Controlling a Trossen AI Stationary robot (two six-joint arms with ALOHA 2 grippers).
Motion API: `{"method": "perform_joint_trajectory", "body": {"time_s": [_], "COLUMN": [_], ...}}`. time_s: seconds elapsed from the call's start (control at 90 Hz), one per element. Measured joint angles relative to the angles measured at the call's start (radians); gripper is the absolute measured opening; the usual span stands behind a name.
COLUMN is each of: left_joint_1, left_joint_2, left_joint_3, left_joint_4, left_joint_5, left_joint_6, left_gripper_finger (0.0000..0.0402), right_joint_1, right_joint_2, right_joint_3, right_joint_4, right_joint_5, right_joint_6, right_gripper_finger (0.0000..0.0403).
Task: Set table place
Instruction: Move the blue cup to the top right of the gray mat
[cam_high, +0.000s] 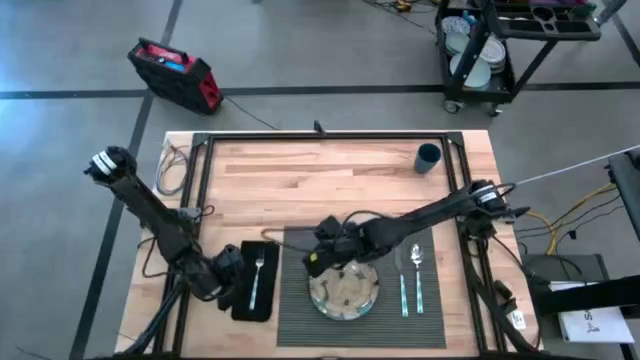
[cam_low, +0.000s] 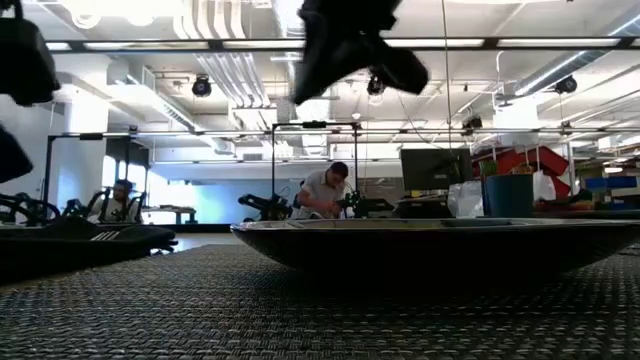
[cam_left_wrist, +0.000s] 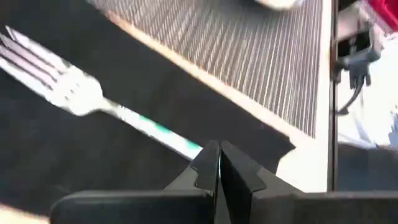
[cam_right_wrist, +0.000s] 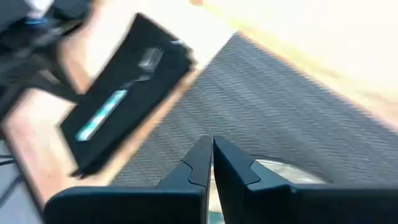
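Note:
A ribbed dark grey placemat (cam_high: 300, 320) lies at the near middle of the wooden table (cam_high: 330, 170). On it rest a clear glass plate (cam_high: 343, 290) and, to the plate's right, a knife (cam_high: 402, 280) and a spoon (cam_high: 417, 270). Left of the mat a fork (cam_high: 256, 275) lies on a black napkin (cam_high: 268, 300). My left gripper (cam_left_wrist: 219, 155) is shut, hovering over the handle end of the fork (cam_left_wrist: 81, 93). My right gripper (cam_right_wrist: 211, 146) is shut, raised above the far left rim of the plate (cam_right_wrist: 280, 171).
A dark blue cup (cam_high: 428, 157) stands at the far right of the table. Bare wood lies between the cup and the mat. A black tube frame (cam_high: 205, 180) runs around the tabletop. People work at benches in the room behind.

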Motion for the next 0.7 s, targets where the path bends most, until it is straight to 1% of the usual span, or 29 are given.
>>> {"method": "perform_joint_trajectory", "body": {"time_s": [0.133,0.256,0.344,0.433,0.5,0.578,0.7], "left_joint_1": [0.049,0.112,0.173,0.245,0.305,0.381,0.482], "left_joint_2": [-0.028,-0.046,-0.054,-0.058,-0.059,-0.058,-0.057], "left_joint_3": [0.0,0.0,0.0,0.0,0.0,0.0,0.0], "left_joint_4": [-0.002,-0.001,-0.001,0.008,0.007,0.022,0.109], "left_joint_5": [-0.003,-0.003,-0.003,-0.003,0.02,0.095,0.23], "left_joint_6": [0.055,0.096,0.113,0.129,0.143,0.175,0.26], "left_gripper_finger": [0.0,0.0,0.0,0.0001,0.0008,0.0024,0.0067], "right_joint_1": [-0.091,-0.199,-0.297,-0.398,-0.478,-0.574,-0.696], "right_joint_2": [-0.074,-0.145,-0.18,-0.209,-0.222,-0.221,-0.22], "right_joint_3": [0.0,0.0,0.0,0.0,0.0,-0.002,-0.02], "right_joint_4": [-0.272,-0.492,-0.583,-0.612,-0.612,-0.609,-0.601], "right_joint_5": [-0.034,-0.034,-0.01,0.038,0.071,0.071,0.068], "right_joint_6": [0.01,-0.034,-0.103,-0.217,-0.312,-0.43,-0.576], "right_gripper_finger": [0.0,0.0,0.0,0.0004,0.0016,0.004,0.0099]}}
